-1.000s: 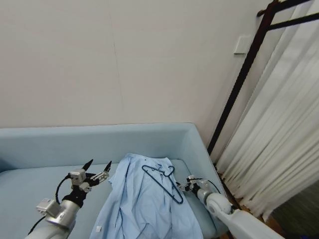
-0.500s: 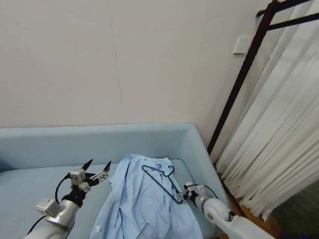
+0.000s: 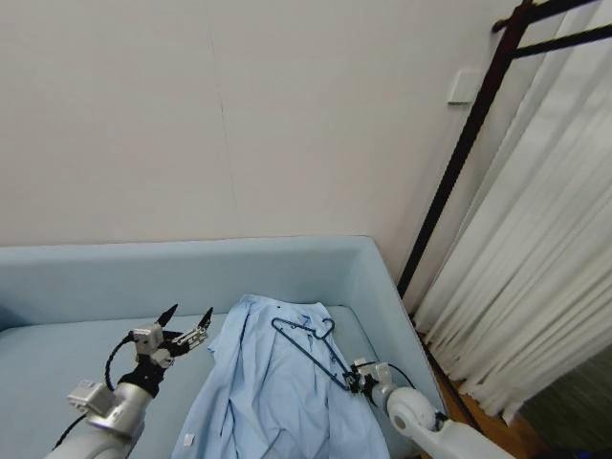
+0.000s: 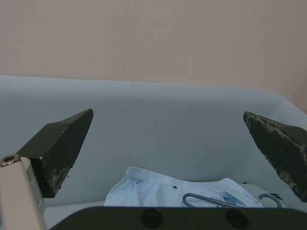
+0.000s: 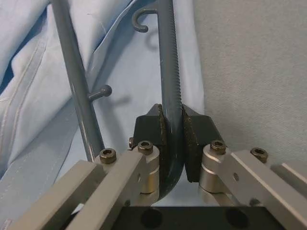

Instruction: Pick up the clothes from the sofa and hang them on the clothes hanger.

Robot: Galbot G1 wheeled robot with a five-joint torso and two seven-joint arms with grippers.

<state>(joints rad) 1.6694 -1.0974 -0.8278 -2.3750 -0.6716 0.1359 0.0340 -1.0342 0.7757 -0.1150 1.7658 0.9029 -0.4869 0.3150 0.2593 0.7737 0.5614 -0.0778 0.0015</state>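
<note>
R gripper [image 5: 171, 132] sat at 5 o'clock in head view, pads pinched tight on the hanger [image 5: 168, 72] bar nr its bend, prob. so the frame can be lifted w/o the shirt [image 3: 277, 402]. Shirt lay spread on the sofa [image 3: 191, 268] seat at 6 o'clock, under the hanger. L gripper [image 3: 192, 312] hovered at 8 o'clock, fingers wide apart, holding nothing, beside the cloth. Rack pole [image 3: 459, 158] stood at 2 o'clock, well apart.

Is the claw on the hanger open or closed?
Closed. The right gripper has both pads pressed against the hanger bar, no gap. The left gripper hovers open over the sofa.
</note>
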